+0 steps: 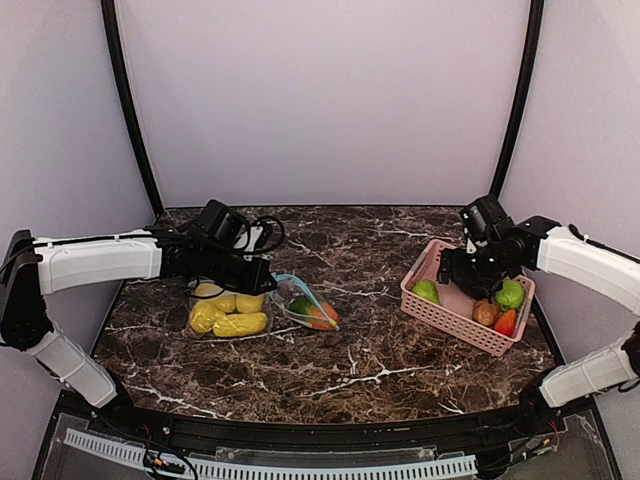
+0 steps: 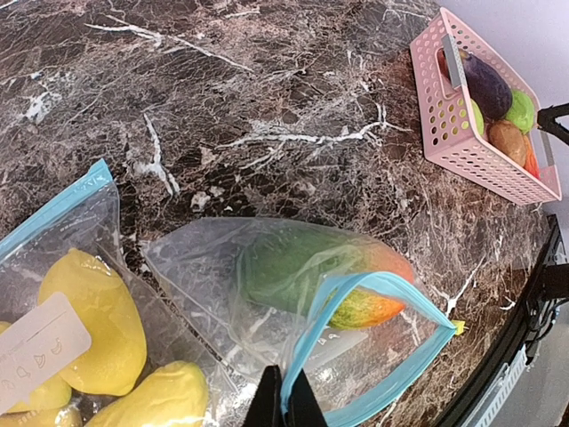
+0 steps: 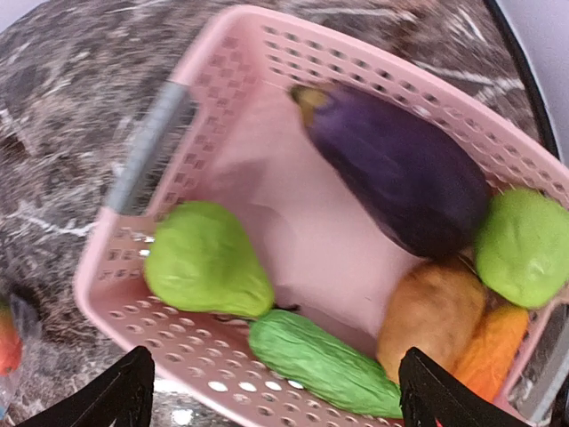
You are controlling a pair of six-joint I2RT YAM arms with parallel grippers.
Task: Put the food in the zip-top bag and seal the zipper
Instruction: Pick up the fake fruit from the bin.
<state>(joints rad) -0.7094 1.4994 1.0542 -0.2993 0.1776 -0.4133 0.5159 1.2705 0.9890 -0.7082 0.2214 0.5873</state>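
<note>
The zip-top bag (image 2: 213,267) lies on the marble with its blue zipper mouth gaping, and a green and orange-red mango (image 2: 293,271) sits inside it. My left gripper (image 2: 286,405) is shut on the bag's blue zipper rim (image 2: 307,347); from above it (image 1: 262,274) sits at the bag's (image 1: 300,300) left end. My right gripper (image 3: 280,391) hangs open over the pink basket (image 3: 222,53), nothing between its fingers. Below it lie food pieces: a green pear (image 3: 204,258), a long green vegetable (image 3: 320,360), a purple eggplant (image 3: 400,169), a brown potato (image 3: 436,311).
A second clear bag (image 1: 228,312) with yellow fruits (image 2: 89,329) lies just left of the held bag. The pink basket (image 1: 455,325) stands at the right, near the table edge, under my right gripper (image 1: 468,272). Black frame posts rise at both back corners.
</note>
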